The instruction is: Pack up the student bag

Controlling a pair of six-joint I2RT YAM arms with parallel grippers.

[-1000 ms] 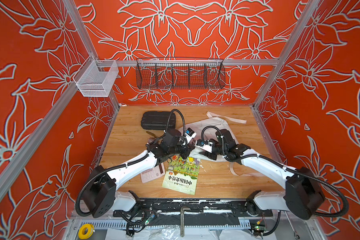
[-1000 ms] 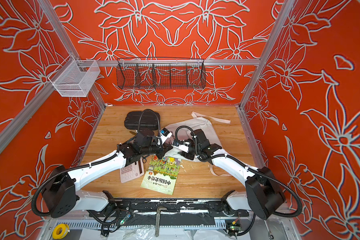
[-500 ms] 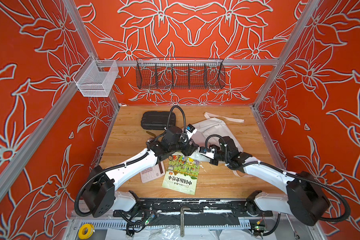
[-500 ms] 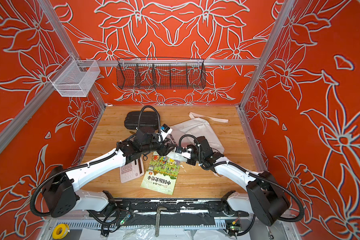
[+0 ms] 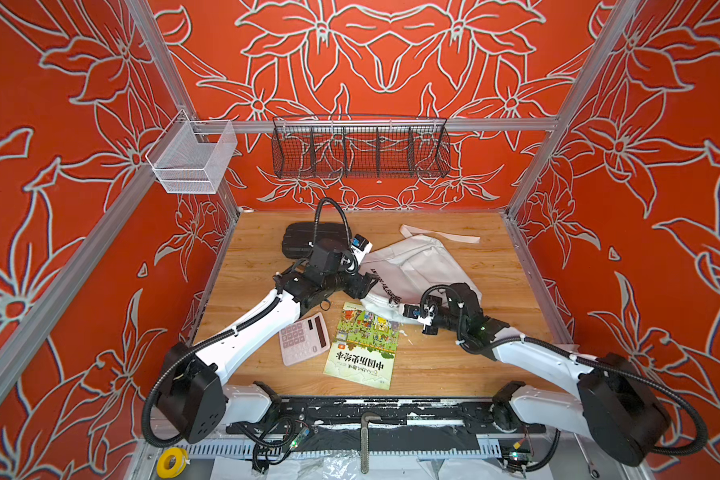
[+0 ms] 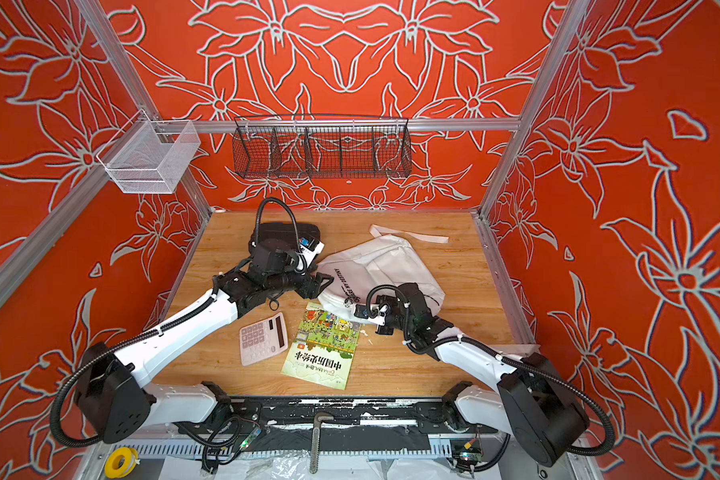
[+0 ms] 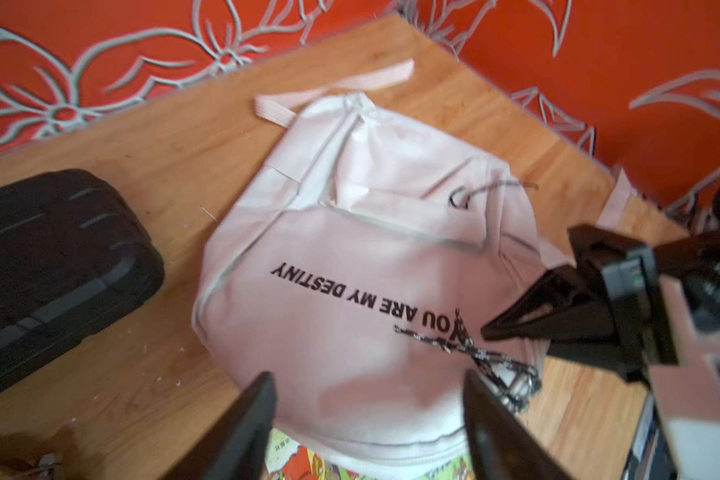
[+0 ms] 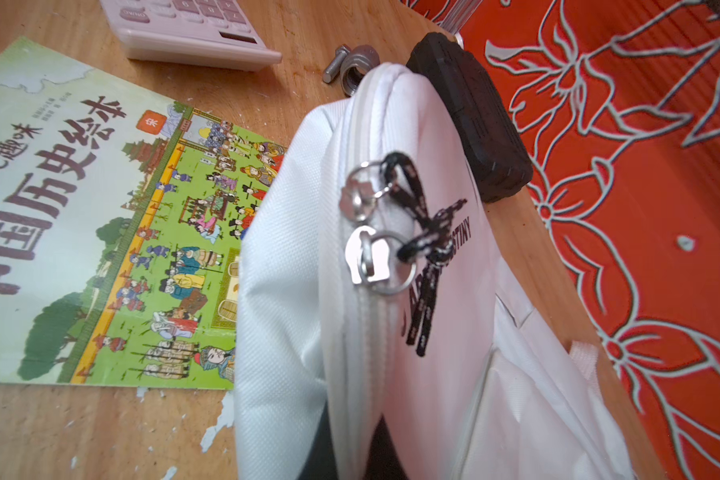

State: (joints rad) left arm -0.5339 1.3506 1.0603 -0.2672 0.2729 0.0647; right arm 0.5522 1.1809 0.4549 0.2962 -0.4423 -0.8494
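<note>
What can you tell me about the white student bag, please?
The student bag is white fabric printed YOU ARE MY DESTINY in black, slumped on the table. Its zipper is closed, two metal sliders meeting, with black cord pulls. The right gripper pinches its edge by the picture book; a strap trails behind.

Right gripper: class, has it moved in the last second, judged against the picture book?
Yes. The right gripper has pulled back toward the table's near edge, closer to the unmoved picture book.
</note>
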